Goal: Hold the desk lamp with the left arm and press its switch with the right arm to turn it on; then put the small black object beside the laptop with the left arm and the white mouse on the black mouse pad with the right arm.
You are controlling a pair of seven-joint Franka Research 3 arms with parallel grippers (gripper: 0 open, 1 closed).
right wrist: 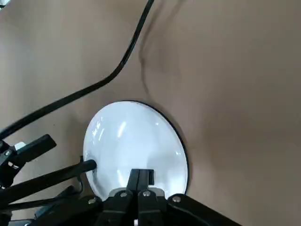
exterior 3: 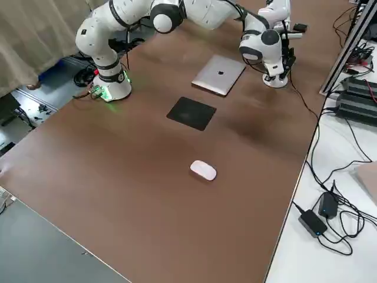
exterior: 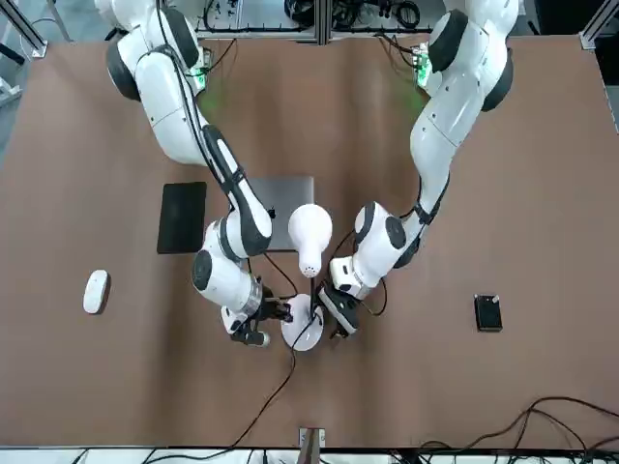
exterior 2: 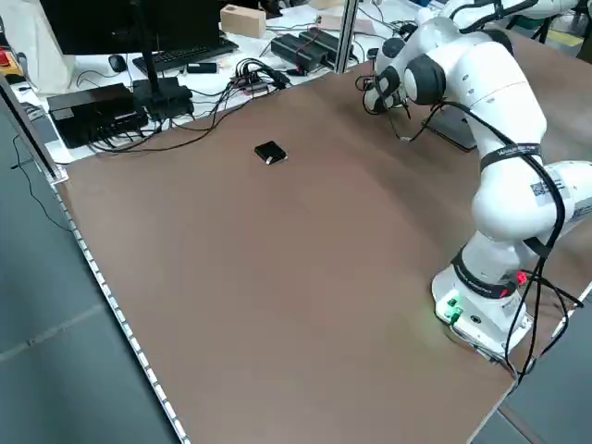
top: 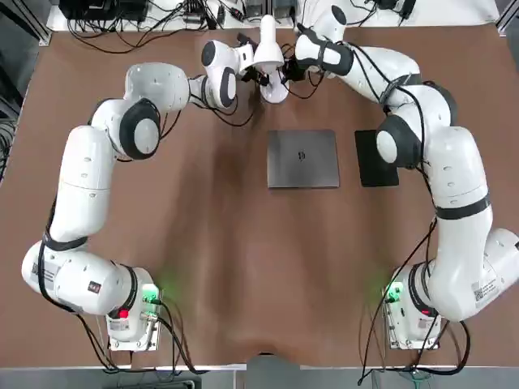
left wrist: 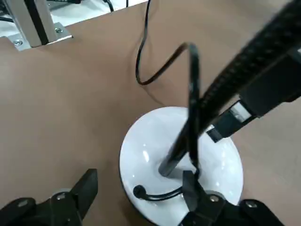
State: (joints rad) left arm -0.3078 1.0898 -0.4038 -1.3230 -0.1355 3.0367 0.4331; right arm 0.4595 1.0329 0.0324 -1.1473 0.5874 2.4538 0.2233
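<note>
Black left gripper: fingers parted, nothing between them. Right gripper: clenched, over the base of the upright desk lamp, between both arms. I assess steadying in hand; next, left must secure the stem before right presses.

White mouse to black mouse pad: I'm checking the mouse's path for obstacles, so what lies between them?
Nothing but bare tabletop lies between the white mouse and the black mouse pad, as the right side view shows.
</note>
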